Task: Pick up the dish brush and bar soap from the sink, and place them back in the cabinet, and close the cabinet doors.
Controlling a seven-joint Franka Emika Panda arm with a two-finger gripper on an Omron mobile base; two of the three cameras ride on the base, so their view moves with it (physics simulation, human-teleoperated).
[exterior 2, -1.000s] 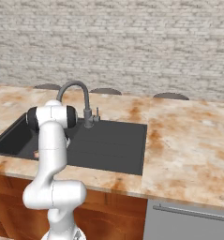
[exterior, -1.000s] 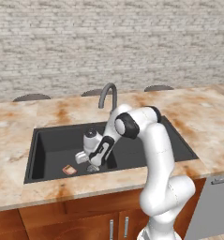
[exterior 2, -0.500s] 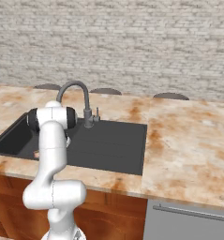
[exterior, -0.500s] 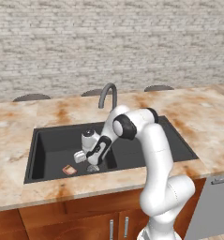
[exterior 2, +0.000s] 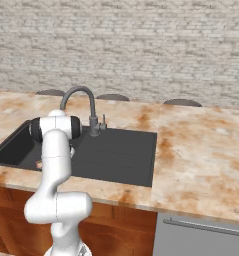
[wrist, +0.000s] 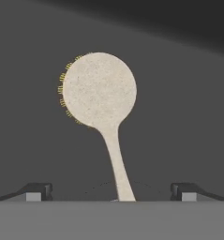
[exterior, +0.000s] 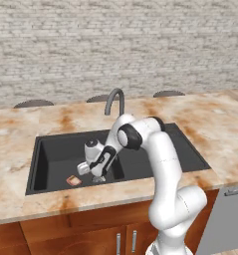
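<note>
2 dark fingertips of the pincer stand far apart at the bottom of the hand view, one to each side of the dish brush, and neither touches it. The pincer is spread wide and holds nothing. The brush lies flat on the dark floor of the sink, its round cream head away from the pincer, with short yellow bristles showing along one edge, and its thin pale handle running back toward the gap between the tips.

In the left base view the pincer hangs low inside the sink, pointing down at the basin floor, with the white arm bent over the front rim. The bar soap, a small pinkish-red block, lies on the basin floor just beside the pincer, apart from it, near the front wall. The grey gooseneck faucet rises behind the basin. The sink is set into a tan marble table.
</note>
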